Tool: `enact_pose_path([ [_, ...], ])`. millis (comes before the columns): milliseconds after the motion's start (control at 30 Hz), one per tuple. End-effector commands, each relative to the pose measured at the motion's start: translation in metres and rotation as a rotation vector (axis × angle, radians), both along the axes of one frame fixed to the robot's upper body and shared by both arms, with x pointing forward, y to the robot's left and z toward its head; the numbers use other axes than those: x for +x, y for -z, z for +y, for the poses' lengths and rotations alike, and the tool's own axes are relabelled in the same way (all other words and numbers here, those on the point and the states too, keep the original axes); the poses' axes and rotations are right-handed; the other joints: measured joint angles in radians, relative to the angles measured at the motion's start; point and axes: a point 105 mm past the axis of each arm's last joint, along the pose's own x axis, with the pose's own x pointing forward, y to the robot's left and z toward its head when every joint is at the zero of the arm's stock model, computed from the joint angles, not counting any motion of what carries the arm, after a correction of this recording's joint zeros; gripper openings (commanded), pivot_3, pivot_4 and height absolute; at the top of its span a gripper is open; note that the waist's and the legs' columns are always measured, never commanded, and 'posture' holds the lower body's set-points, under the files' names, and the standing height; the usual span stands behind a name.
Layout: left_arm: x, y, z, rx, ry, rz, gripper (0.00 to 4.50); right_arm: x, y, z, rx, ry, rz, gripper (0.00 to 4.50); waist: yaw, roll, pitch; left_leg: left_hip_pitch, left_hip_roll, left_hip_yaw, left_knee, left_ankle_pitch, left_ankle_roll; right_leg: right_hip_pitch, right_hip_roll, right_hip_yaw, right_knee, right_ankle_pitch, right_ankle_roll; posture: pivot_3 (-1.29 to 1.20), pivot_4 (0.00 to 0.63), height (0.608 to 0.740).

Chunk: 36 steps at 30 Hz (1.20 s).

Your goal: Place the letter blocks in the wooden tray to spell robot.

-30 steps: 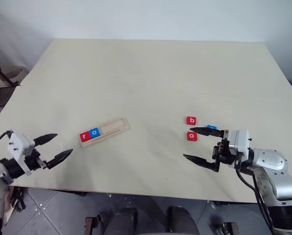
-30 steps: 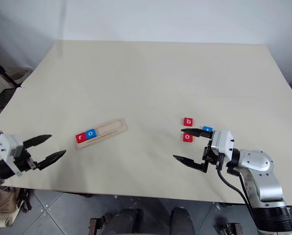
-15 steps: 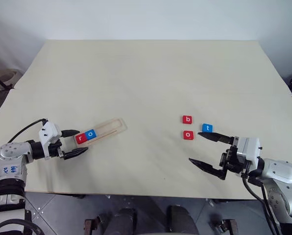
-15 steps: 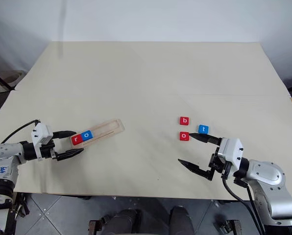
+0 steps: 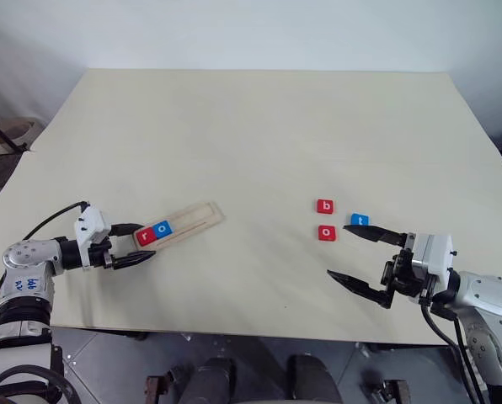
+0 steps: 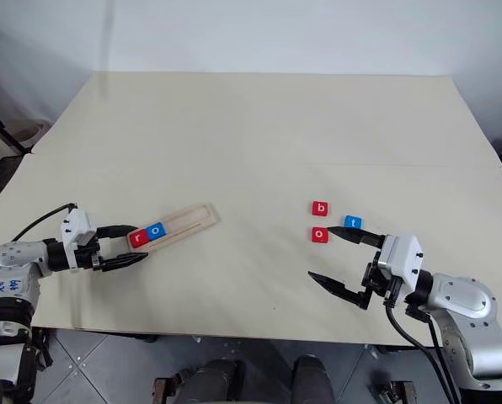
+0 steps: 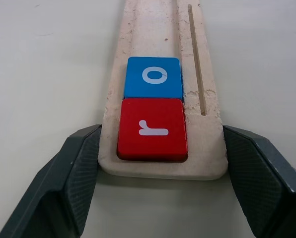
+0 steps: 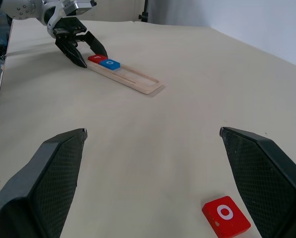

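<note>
Right wrist view takes in whole wooden tray.

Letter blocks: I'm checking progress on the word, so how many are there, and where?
5. The red r and blue o sit in the wooden tray. The red b, red o and blue t lie loose on the table near the right gripper.

Left pincer low and tilted down, right pincer higher and level, left pincer (image 5: 133, 244) and right pincer (image 5: 360, 257) agape.
</note>
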Motion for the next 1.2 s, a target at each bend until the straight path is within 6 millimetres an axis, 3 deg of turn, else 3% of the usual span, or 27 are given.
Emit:
enact_pose_path([
  [33, -0.005, 0.008, -0.019, 0.019, 0.106, 0.011, 3.42, -0.003, -0.009, -0.008, -0.005, 0.020, -0.031, 4.50, 0.002, 0.000, 0.000, 0.000, 0.000, 0.000, 0.000, 0.000, 0.000, 0.000, 0.000, 0.000, 0.001, 0.000, 0.000, 0.00, 0.150, 0.740],
  [233, -0.006, -0.014, -0.072, 0.020, 0.347, -0.070, 3.42, -0.012, -0.002, -0.028, -0.039, 0.076, 0.008, 4.50, 0.016, 0.000, 0.000, -0.002, -0.001, 0.000, 0.002, -0.001, 0.001, 0.000, 0.000, 0.000, 0.001, 0.000, 0.000, 0.00, 0.150, 0.740],
  [333, -0.006, -0.013, -0.101, 0.075, 0.460, -0.071, 3.42, -0.022, 0.003, -0.043, -0.064, 0.128, 0.035, 4.50, 0.019, 0.000, 0.000, -0.002, -0.001, 0.000, 0.002, -0.001, 0.001, 0.000, 0.000, 0.000, 0.001, 0.000, 0.000, 0.00, 0.150, 0.740],
  [500, -0.007, -0.011, -0.133, 0.112, 0.560, -0.084, 3.42, -0.036, 0.010, -0.058, -0.079, 0.206, 0.061, 4.50, 0.016, -0.001, 0.000, -0.001, 0.000, 0.003, 0.002, -0.001, 0.001, 0.000, 0.000, 0.000, -0.001, 0.000, 0.001, 0.00, 0.150, 0.740],
  [700, -0.002, -0.005, -0.150, 0.144, 0.560, -0.078, 3.42, -0.052, 0.021, -0.065, -0.092, 0.253, 0.105, 4.50, 0.012, -0.001, 0.000, -0.001, 0.000, 0.003, 0.002, -0.002, 0.001, 0.000, 0.001, 0.000, -0.005, 0.000, 0.001, 0.00, 0.150, 0.740],
  [967, 0.007, -0.006, -0.173, 0.123, 0.544, -0.083, 3.42, -0.050, 0.018, -0.060, -0.078, 0.247, 0.096, 4.50, 0.024, -0.001, 0.000, 0.000, 0.000, 0.003, 0.003, -0.002, 0.001, 0.002, 0.000, 0.000, -0.006, 0.001, 0.002, 0.00, 0.150, 0.740],
  [1200, 0.007, -0.002, -0.173, 0.126, 0.563, -0.043, 3.42, -0.046, 0.013, -0.054, -0.066, 0.234, 0.080, 4.50, 0.023, -0.001, 0.001, -0.001, 0.000, 0.003, 0.003, -0.002, 0.002, 0.002, 0.000, 0.000, -0.007, 0.001, 0.003, 0.00, 0.150, 0.740],
])
